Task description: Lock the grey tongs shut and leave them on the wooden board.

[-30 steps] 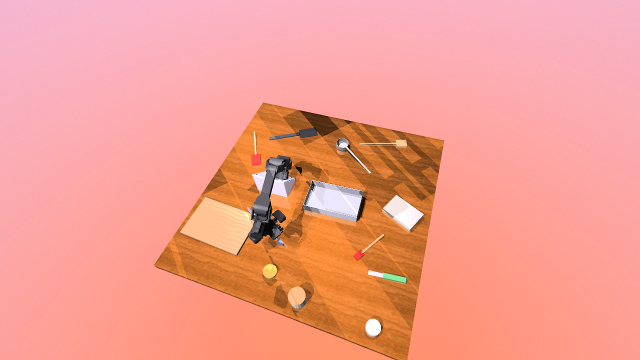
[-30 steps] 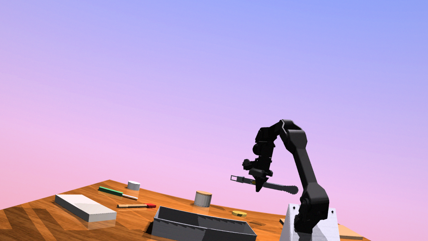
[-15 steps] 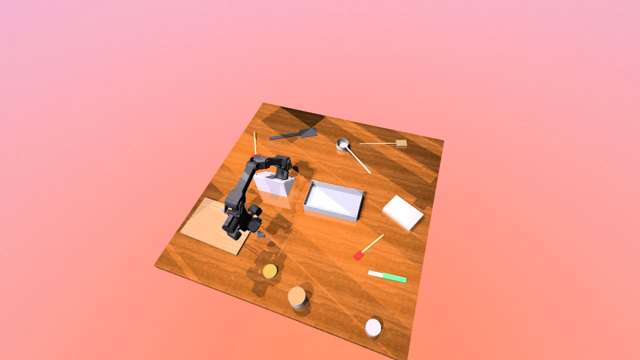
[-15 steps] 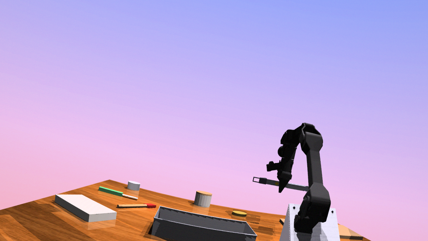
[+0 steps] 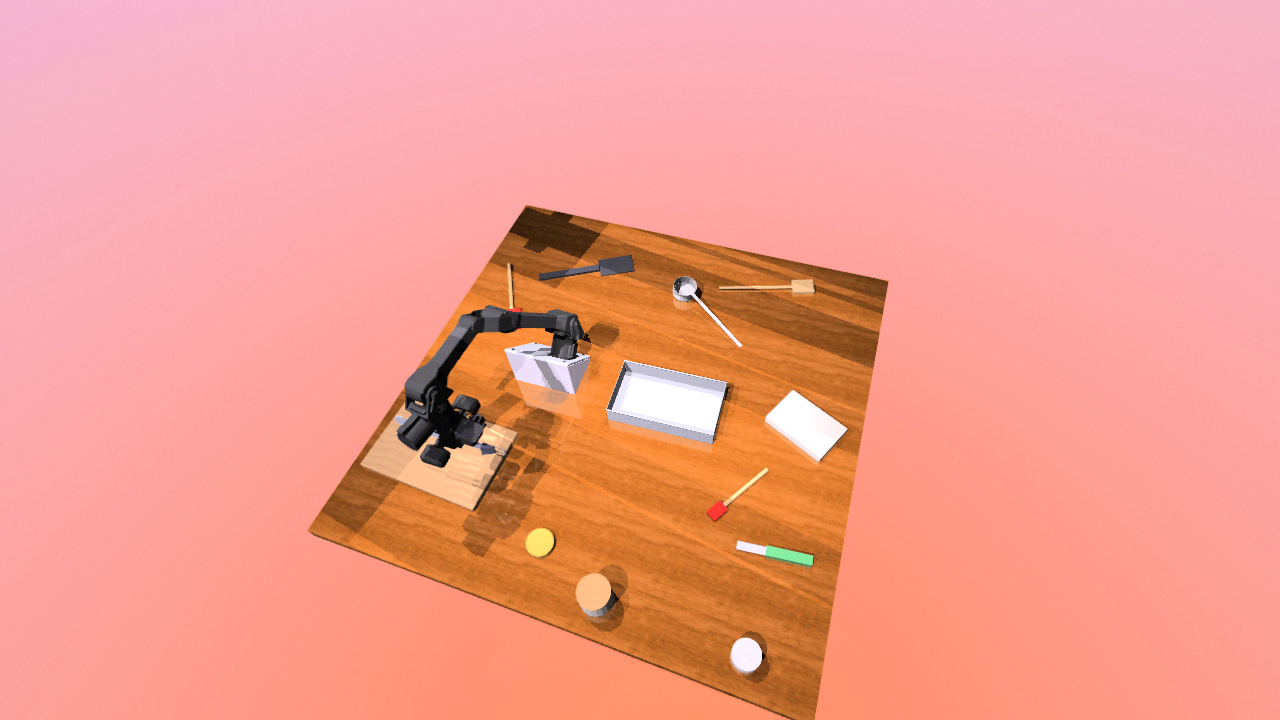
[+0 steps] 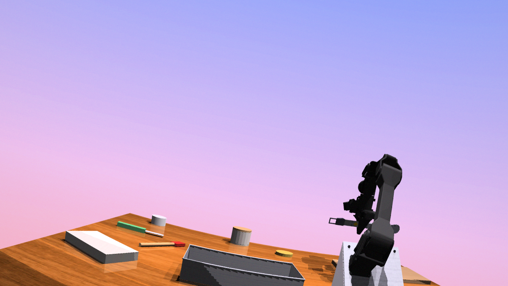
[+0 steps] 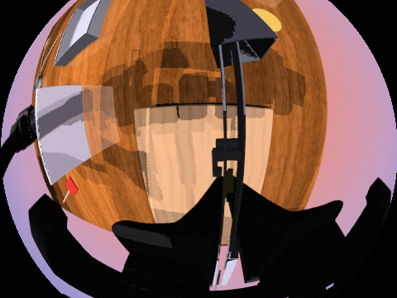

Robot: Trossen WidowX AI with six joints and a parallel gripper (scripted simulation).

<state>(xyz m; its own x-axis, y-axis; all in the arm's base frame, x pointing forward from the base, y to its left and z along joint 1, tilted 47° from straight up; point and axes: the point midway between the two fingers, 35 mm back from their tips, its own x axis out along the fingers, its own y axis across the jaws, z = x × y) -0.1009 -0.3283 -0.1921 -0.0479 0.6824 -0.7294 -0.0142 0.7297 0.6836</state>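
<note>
The grey tongs are held nearly level, with their two arms close together. In the exterior view the hinge end is at the left and the scalloped tips are at the right, a little lower. My gripper points down and is shut on the tongs between hinge and tips. The tongs hang above the wooden board. The roasting tin stands away from them, with no tongs in it. The lock inside the hinge is hidden.
My arm stands on a white pedestal between the board and the tin. A yellow disc and a jar stand beyond the board's near corner. A red-headed tool lies farther right.
</note>
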